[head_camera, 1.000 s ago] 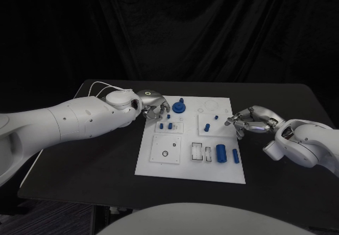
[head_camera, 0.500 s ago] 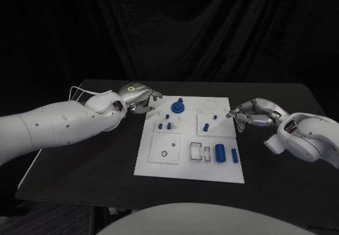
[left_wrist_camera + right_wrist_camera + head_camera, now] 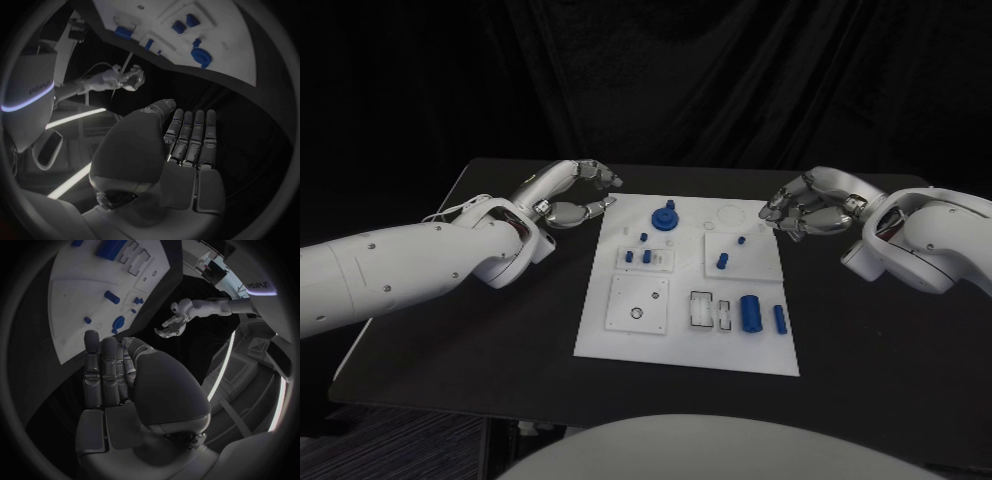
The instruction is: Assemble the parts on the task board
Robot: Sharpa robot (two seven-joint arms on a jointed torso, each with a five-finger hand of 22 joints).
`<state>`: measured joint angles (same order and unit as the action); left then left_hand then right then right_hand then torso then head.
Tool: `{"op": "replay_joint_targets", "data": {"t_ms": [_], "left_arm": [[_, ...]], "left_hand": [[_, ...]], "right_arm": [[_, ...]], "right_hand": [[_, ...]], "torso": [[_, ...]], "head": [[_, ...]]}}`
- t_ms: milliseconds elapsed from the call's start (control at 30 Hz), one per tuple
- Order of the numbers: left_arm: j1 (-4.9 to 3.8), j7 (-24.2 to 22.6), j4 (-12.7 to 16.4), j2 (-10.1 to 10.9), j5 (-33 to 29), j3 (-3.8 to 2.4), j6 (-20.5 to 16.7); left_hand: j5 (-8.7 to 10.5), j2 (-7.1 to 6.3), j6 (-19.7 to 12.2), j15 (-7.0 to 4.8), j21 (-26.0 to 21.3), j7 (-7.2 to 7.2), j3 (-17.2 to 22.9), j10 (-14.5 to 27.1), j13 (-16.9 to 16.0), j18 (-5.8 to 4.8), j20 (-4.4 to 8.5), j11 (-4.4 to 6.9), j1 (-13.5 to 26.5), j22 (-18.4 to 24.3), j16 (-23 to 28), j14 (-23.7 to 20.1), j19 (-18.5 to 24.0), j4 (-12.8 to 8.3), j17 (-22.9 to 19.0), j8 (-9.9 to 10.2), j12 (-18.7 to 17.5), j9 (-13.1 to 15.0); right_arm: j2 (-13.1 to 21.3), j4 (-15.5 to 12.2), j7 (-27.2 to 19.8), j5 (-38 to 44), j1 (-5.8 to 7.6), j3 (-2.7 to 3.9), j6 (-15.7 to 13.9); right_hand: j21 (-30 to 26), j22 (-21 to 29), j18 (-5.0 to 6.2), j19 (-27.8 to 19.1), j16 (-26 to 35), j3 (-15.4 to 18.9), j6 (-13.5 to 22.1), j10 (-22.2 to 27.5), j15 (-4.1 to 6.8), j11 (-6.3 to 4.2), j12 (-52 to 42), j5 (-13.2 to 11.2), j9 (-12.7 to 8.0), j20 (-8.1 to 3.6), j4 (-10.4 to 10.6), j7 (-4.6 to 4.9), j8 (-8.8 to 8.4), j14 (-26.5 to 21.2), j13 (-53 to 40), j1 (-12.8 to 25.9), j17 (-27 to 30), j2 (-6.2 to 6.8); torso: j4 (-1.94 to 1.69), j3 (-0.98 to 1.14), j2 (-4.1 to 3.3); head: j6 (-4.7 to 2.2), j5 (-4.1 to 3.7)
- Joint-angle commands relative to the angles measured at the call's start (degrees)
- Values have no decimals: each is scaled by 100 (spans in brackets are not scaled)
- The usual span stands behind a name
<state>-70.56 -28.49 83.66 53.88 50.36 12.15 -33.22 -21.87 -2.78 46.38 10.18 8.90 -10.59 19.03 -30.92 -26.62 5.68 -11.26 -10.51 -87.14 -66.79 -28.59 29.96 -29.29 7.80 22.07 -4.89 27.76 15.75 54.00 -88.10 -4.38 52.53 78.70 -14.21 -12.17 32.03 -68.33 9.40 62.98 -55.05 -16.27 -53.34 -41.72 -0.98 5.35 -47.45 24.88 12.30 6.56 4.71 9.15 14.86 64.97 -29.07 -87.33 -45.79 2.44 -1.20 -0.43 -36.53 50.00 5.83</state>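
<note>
1. White task board [image 3: 629, 335] lies mid-table, blue parts [image 3: 751, 311] on it.
2. Left hand [image 3: 568, 196], fingers bent, empty, at its ten o'clock corner.
3. Right hand [image 3: 808, 207], empty, loosely curled, at two o'clock, nearer the long upright-lying cylinder.

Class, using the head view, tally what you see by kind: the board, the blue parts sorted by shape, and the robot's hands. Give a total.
White task board: 1
Blue round knobbed part: 1
Blue short pegs: 5
Blue cylinders lying flat: 2
Silver hands, left hand and right hand: 2
Total: 11
Any tinier specks on the board are too small to tell.
</note>
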Motion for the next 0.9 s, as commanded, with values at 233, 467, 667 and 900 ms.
{"op": "replay_joint_targets", "data": {"t_ms": [233, 467, 667, 900], "left_arm": [[98, -2030, 50, 11, -4363, -5, 2192], [207, -2132, 222, 53, -4965, -5, 2932], [268, -2126, 313, 48, -5166, -5, 3230], [337, -2124, 393, 90, -5217, -5, 3341]], "left_hand": [[-521, 458, -391, 38, -545, 6, -259, 927, 573, -18, -87, -28, 411, 937, 390, -973, 834, 504, -690, -28, -31, -117], [-581, 633, -986, 43, -583, 47, -672, 1502, 1189, 100, -195, 117, 614, 2243, 1173, -1760, 1374, 848, -1444, 97, -234, -433], [-445, 797, -1528, 86, -601, 130, -1172, 1849, 1700, 132, -277, 222, 926, 3032, 1443, -1997, 1582, 884, -1764, 154, -520, -703], [285, 1153, -2158, -134, -670, 280, -1967, 2301, 2138, 342, -283, 361, 1327, 4287, 1929, -2568, 2202, 876, -2026, 202, -713, -993]], "right_arm": [[-235, 193, 1215, 2905, -30, 3, 219], [-344, 277, 1331, 3684, -133, 3, -85], [-444, 386, 1309, 3857, -243, 3, -237], [-516, 479, 1257, 3900, -380, 3, -391]], "right_hand": [[41, -192, 85, -118, 134, -445, 330, 329, -97, 111, 527, -676, -78, 98, -31, -53, -209, -217, 386, 340, 295, 428], [32, -229, 105, -87, -18, -558, 447, 440, -77, 119, 623, -689, -93, 108, -69, -120, -270, -116, 469, 431, 208, 514], [11, -247, 99, -98, 82, -618, 569, 506, -89, 141, 664, -680, -113, 111, -96, -142, -334, -226, 505, 479, 359, 553], [-61, -257, 96, -103, 13, -658, 728, 705, -125, 185, 696, -789, -133, 141, -139, -181, -404, -175, 536, 586, 342, 593]], "torso": [[-152, -129, -13], [-268, -201, -22], [-351, -274, -47], [-338, -284, -73]], "head": [[0, -147], [0, -317], [0, -428], [0, -453]]}}
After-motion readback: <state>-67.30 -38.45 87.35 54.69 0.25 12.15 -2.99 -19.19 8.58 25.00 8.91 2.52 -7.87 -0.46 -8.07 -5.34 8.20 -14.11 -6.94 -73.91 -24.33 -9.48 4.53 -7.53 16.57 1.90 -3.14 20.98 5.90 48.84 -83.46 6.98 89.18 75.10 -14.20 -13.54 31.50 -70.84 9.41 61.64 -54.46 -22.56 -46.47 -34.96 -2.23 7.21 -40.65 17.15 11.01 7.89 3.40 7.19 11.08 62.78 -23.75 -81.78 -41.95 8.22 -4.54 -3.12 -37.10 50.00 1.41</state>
